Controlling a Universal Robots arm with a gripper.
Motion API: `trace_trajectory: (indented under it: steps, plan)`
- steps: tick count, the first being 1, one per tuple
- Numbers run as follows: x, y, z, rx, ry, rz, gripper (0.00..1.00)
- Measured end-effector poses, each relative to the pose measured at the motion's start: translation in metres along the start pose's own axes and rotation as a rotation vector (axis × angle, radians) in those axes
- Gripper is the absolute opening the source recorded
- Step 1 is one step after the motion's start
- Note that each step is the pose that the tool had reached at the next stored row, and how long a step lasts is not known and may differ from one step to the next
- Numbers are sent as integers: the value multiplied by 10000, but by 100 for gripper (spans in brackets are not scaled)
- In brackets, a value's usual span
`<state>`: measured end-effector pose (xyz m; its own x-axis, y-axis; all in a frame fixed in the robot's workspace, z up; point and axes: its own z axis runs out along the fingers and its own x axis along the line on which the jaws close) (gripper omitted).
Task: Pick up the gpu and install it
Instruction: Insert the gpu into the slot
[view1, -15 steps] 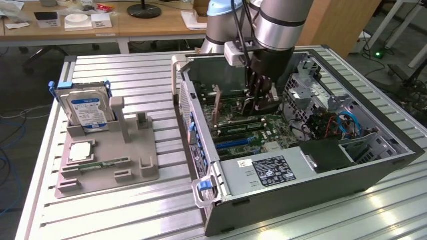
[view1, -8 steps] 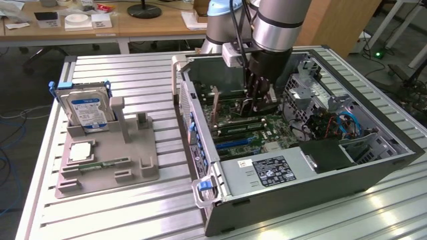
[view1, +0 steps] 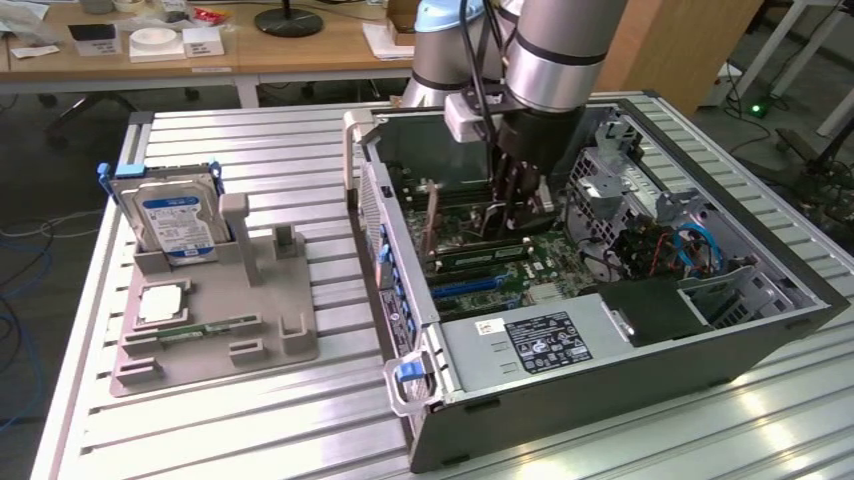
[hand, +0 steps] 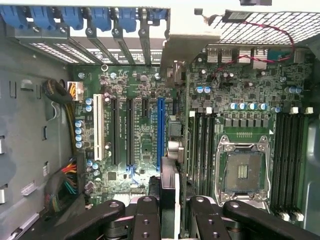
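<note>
The silver-and-grey robot arm (view1: 554, 55) reaches steeply down from the top of the exterior view, and its wrist drops straight into the open black metal computer case (view1: 747, 335). The dark hand (view1: 518, 205) points down at the green motherboard (hand: 135, 80), fingers low inside the case.

From the wrist view, the two black fingers (hand: 145, 217) press in from either side on the gpu (hand: 169, 175), a thin dark rectangular circuit card seen edge-on. It is a firm pinch with the card upright between them. The card's pale silvery end bracket (hand: 187, 35) sits away from the case's rear wall and the row of blue slot clips (hand: 102, 17). The gpu hangs just beside the long blue expansion slot (hand: 160, 135) and runs parallel to it; whether its edge touches a slot cannot be told. The empty silver processor socket (hand: 242, 172) lies off to the other side.

On the ribbed aluminium tabletop (view1: 267, 430), at the exterior view's left, sits a grey moulded parts holder (view1: 267, 300). A silver hard drive with a blue label (view1: 174, 220) stands upright in it and a narrow green memory stick (view1: 207, 328) lies flat, both well apart from the hand.
</note>
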<state>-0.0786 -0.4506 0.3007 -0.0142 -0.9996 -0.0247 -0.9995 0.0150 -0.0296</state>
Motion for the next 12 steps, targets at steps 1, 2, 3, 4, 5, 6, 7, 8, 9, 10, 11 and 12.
trace_trajectory:
  steps: [1, 2, 3, 4, 5, 6, 7, 8, 9, 10, 11, 12]
  plan:
    - [1, 3, 18, -4, 0, -2, 27]
    - [1, 4, 36, -9, 0, -3, 27]
    - [2, 5, 53, -13, 0, -4, 27]
    - [3, 6, 72, -17, 1, -3, 27]
    - [3, 10, 91, -23, 1, 0, 27]
    - [4, 23, 109, -29, 1, 2, 27]
    - [4, 36, 126, -35, 1, 1, 27]
    - [5, 48, 144, -41, 1, 0, 27]
    - [6, 50, 162, -47, 1, 0, 27]
    - [7, 51, 180, -51, 0, 0, 27]
    - [10, 52, 198, -54, 0, 0, 27]
    - [14, 52, 217, -58, 1, 0, 27]
